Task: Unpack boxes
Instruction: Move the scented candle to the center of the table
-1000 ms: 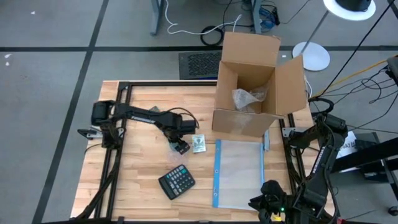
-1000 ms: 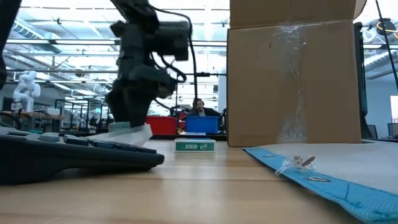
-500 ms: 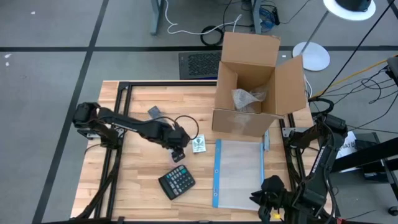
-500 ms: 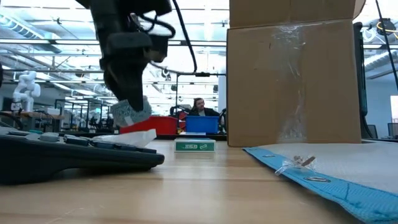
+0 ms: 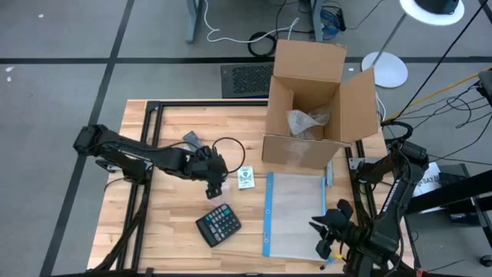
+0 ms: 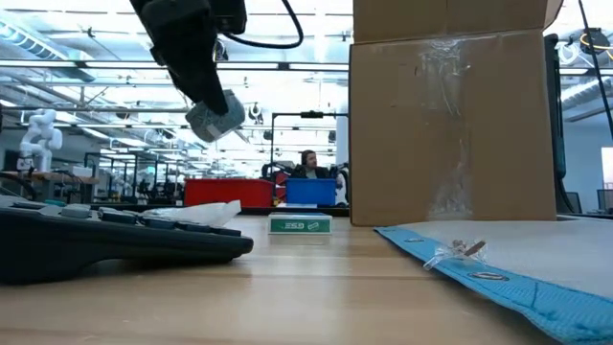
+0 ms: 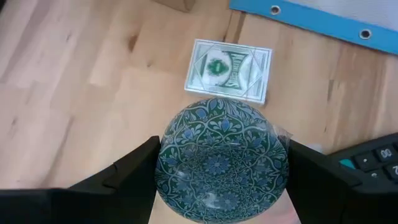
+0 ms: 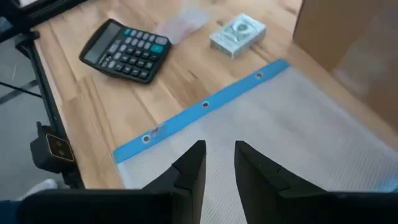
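The brown cardboard box (image 5: 315, 115) stands on its base at the table's far right, flaps open, with a crumpled clear bag (image 5: 307, 121) inside; in the low view the box (image 6: 450, 125) fills the right side. My left gripper (image 5: 214, 185) hangs over the table's middle, shut on a round blue flower-patterned disc (image 7: 221, 162), just left of a green card pack (image 5: 246, 178). My right gripper (image 5: 327, 237) hovers partly open over the near end of a clear pouch with a blue edge (image 5: 296, 215). My left gripper pinches the disc between its two fingers (image 7: 124, 177), one on each side of the disc's rim (image 7: 163, 163). The fingers come from above, pointing down. The disc (image 6: 215, 120) is lifted clear of the table, with its patterned face toward the wrist camera.
A black calculator (image 5: 217, 225) lies near the table's near edge, below the left gripper. A scrap of clear plastic (image 8: 183, 22) lies beyond it. The pouch (image 8: 298, 124) lies flat in front of the box. Bare wood shows at the table's far left (image 5: 177, 119).
My left gripper has risen from table height with the disc held between its fingers, so the disc now hangs well above the table. My right gripper has moved a little toward the far edge, over the pouch's near end.
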Controlling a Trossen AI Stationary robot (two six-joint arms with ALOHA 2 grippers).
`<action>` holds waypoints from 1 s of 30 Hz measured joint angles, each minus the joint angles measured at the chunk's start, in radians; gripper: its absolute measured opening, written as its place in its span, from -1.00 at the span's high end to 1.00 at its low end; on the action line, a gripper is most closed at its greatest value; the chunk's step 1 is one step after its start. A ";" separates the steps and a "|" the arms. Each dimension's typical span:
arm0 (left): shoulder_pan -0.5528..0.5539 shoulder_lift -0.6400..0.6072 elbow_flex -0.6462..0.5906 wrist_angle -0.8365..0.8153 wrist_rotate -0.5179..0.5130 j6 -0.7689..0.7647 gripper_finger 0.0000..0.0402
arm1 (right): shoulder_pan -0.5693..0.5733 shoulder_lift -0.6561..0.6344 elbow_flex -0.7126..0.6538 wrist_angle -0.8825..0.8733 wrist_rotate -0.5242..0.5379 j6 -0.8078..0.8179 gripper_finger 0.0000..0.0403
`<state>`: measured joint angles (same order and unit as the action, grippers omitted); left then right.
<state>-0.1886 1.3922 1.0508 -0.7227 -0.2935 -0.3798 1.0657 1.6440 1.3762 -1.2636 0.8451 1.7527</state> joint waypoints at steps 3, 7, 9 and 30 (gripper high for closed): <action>0.013 -0.017 0.000 -0.028 -0.004 0.034 -0.45 | -0.002 0.000 0.000 -0.022 0.028 -0.037 0.63; 0.040 -0.016 -0.055 -0.030 -0.021 0.072 -0.45 | -0.005 0.000 0.000 -0.023 0.076 -0.099 0.63; 0.055 -0.010 -0.111 -0.010 -0.019 0.061 -0.45 | -0.005 0.001 0.000 -0.012 0.103 -0.120 0.63; -0.003 -0.074 -0.341 0.113 0.278 -0.112 -0.50 | -0.004 0.045 0.000 0.401 0.142 -0.405 0.63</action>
<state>-0.1912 1.3184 0.7093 -0.6094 -0.0156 -0.4915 1.0618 1.6890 1.3766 -0.8631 0.9867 1.3477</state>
